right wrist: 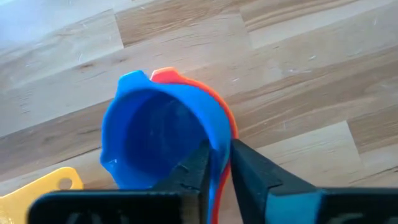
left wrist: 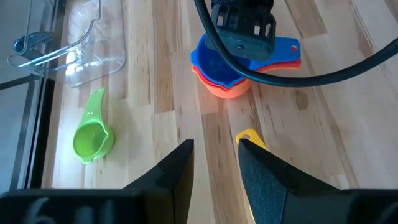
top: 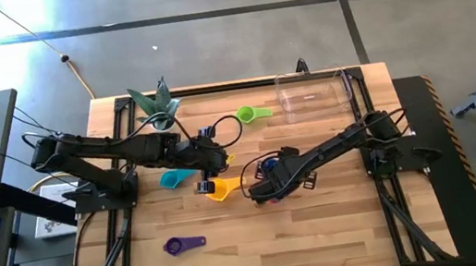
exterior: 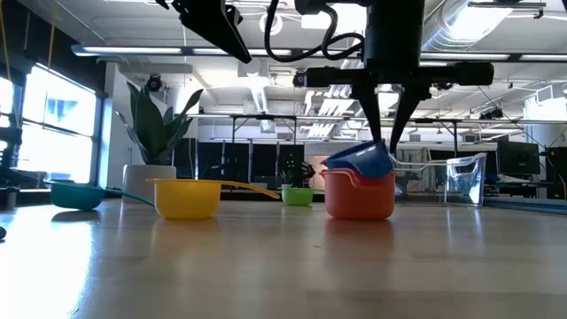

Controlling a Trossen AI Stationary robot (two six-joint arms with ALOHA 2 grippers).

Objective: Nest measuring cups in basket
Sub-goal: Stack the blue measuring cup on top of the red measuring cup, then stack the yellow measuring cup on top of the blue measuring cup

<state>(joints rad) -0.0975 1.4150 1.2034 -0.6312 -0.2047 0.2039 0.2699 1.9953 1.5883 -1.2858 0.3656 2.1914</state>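
Note:
My right gripper [right wrist: 216,163] is shut on the blue cup [right wrist: 155,137], which sits tilted inside the red and orange cups [exterior: 359,197] at the table's middle. My left gripper [left wrist: 216,168] hangs open above the yellow cup [top: 221,189], whose handle end [left wrist: 247,135] shows past its fingers. The teal cup [top: 174,177], green cup [top: 252,113] and purple cup [top: 182,244] rest on their bottoms on the table. The clear basket [top: 312,93] stands at the far edge. My right gripper pinches the blue cup's rim wall [right wrist: 219,134], one finger [right wrist: 196,165] inside the bowl and one [right wrist: 252,168] outside. The fingers come from above, pointing down. The blue cup [exterior: 363,161] sits tilted in the red-orange stack, which stands on the table.
A white plant pot with green leaves [top: 158,107] stands at the far left of the table. Black cables [left wrist: 280,68] loop over the stacked cups. Bare wood [top: 308,235] lies along the near edge, around the purple cup.

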